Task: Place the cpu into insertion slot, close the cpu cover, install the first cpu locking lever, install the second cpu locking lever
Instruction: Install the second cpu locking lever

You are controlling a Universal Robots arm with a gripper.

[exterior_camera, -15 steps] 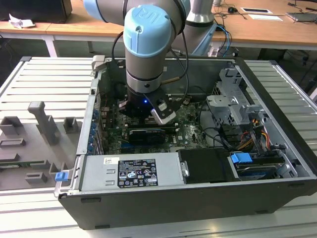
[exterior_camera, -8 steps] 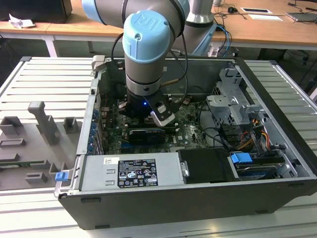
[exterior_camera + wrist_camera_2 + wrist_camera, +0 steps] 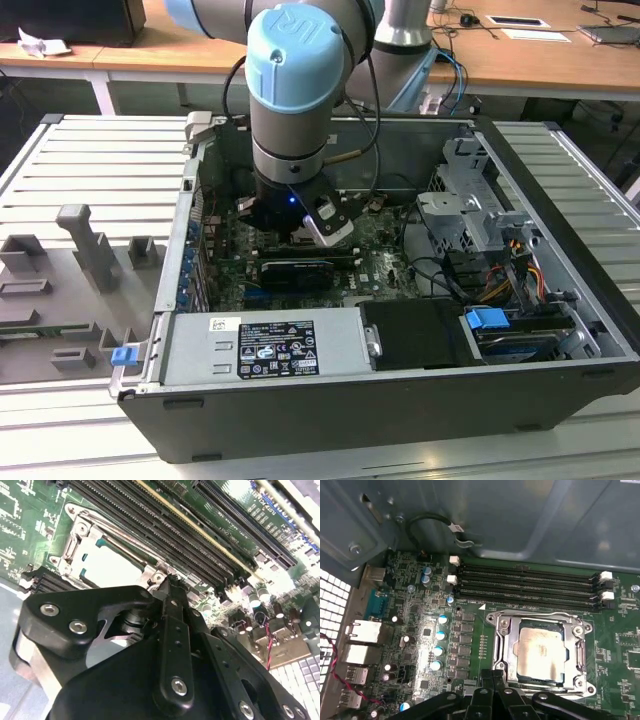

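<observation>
The arm is down inside the open computer case (image 3: 560,330), its gripper (image 3: 492,700) hovering low over the green motherboard (image 3: 420,630), just beside the insertion slot (image 3: 501,625). In the first wrist view the cpu (image 3: 540,650) is already in: the pale metal square sits flat in the socket. The cpu cover (image 3: 580,652) looks to be lying down around it, silver frame framing the chip, so I'd call those two steps done. The long black memory slots (image 3: 525,582) run just beyond the socket, towards the case wall.

The levers are harder to call. In the second wrist view a thin metal rod (image 3: 122,550) runs along the socket's edge on the memory-slot side, but I can't tell whether it is latched. On the side nearest the gripper the black linkages hide the socket rim.

The fingers (image 3: 172,592) look drawn together, tips meeting right at the socket's near edge, with nothing visibly held between them. My read: chip seated, cover down, lever work in hand.
</observation>
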